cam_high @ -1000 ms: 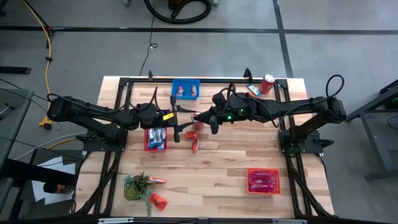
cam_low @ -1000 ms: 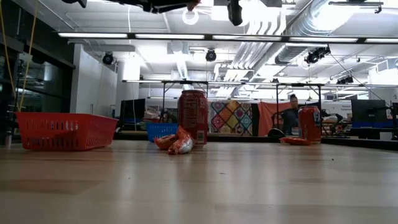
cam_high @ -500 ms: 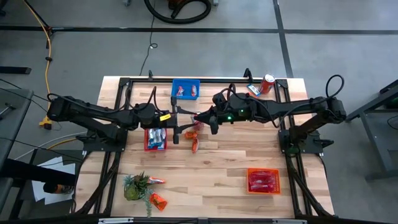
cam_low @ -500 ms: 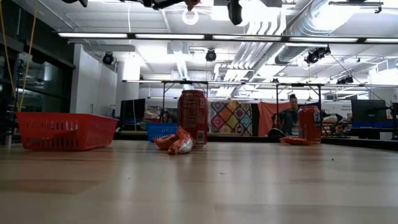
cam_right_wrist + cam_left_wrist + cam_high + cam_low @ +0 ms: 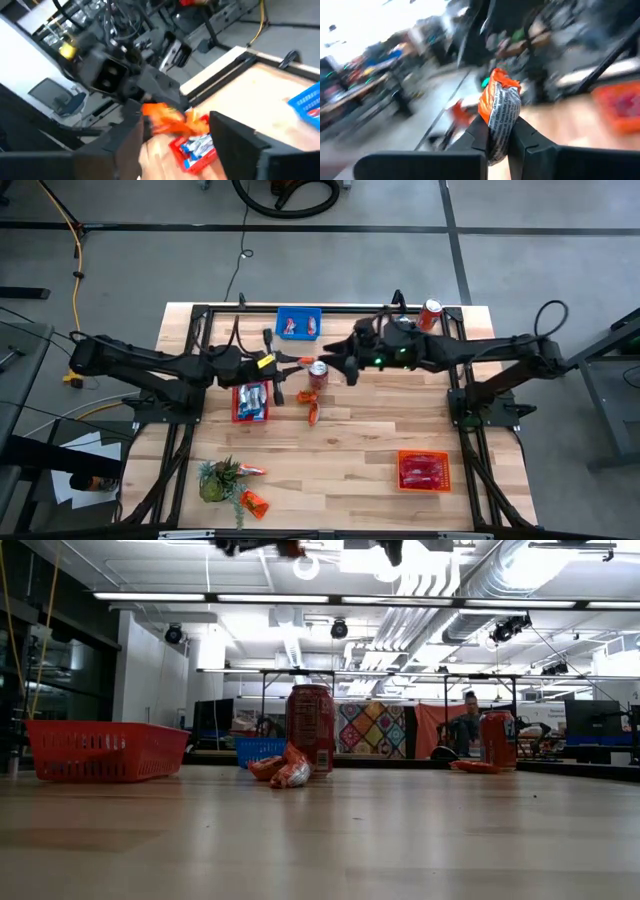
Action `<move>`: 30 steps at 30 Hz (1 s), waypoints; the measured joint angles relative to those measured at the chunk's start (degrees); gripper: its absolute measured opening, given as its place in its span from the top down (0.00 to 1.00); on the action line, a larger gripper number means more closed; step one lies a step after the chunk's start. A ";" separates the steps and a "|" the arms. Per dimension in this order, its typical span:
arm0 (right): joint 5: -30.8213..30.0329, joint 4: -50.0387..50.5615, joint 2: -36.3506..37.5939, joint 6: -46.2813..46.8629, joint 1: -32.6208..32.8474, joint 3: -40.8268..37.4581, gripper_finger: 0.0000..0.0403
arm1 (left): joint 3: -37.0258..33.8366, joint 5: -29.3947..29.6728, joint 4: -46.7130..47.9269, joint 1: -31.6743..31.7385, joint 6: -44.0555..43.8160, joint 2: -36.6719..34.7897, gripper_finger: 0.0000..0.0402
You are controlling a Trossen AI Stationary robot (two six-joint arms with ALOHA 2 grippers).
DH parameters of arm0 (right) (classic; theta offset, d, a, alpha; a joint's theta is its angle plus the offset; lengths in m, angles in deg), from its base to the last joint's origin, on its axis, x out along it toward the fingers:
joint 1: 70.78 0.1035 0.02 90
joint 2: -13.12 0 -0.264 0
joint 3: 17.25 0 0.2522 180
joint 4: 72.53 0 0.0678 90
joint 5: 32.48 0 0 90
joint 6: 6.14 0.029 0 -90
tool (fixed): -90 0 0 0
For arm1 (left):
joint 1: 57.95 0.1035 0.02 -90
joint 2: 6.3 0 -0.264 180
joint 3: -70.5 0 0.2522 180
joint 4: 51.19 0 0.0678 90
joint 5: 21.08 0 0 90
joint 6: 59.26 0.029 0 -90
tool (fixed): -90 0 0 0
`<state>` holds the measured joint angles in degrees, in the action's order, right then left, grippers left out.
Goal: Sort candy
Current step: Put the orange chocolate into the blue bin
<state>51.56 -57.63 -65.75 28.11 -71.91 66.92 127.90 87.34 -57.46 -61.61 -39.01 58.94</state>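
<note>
Candy first: a small orange crinkly-wrapped packet (image 5: 499, 112) is pinched edge-on in the left gripper (image 5: 496, 145), high above the wooden worktop's (image 5: 360, 440) middle. Right gripper (image 5: 331, 361) hangs spread just beside it. Packet looks light, soft and slippery, so a flat-side pinch mid-body seems safest.

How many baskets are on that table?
3, seen from above: a blue basket at the table's top edge, a red basket left of centre under the left arm, and an orange-red basket at the lower right. None looks hidden.
</note>
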 joint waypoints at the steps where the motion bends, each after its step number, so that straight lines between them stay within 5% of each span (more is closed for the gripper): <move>1: -0.47 0.86 1.06 -0.02 -0.26 0.01 0.42 | 0.00 2.64 2.44 0.50 0.27 -1.06 0.96; 4: -2.97 5.94 4.32 0.21 -0.92 0.02 0.38 | 0.00 10.70 7.87 4.35 -1.76 -4.33 0.97; 6: -5.49 9.50 6.05 0.16 -1.00 0.02 0.38 | 0.02 10.98 10.22 9.57 -7.18 -5.23 0.99; 10: -10.12 15.58 7.90 0.31 -0.96 0.02 0.38 | 1.12 -4.05 13.99 24.29 -21.31 -2.54 0.99; 15: -10.57 18.90 7.94 0.92 -0.93 0.02 0.38 | 8.11 -20.17 23.37 37.90 -30.18 11.71 1.00; 21: -10.36 21.58 7.52 3.35 -0.69 0.00 0.38 | 16.95 -23.93 33.35 41.95 -32.28 27.31 1.00; 30: -10.11 23.57 7.41 3.44 -0.22 0.00 0.38 | 18.75 -21.73 26.11 41.94 -46.85 36.06 0.89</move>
<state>41.44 -34.06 -58.34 31.55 -72.13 66.92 146.65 65.61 -31.35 -19.67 -85.86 95.01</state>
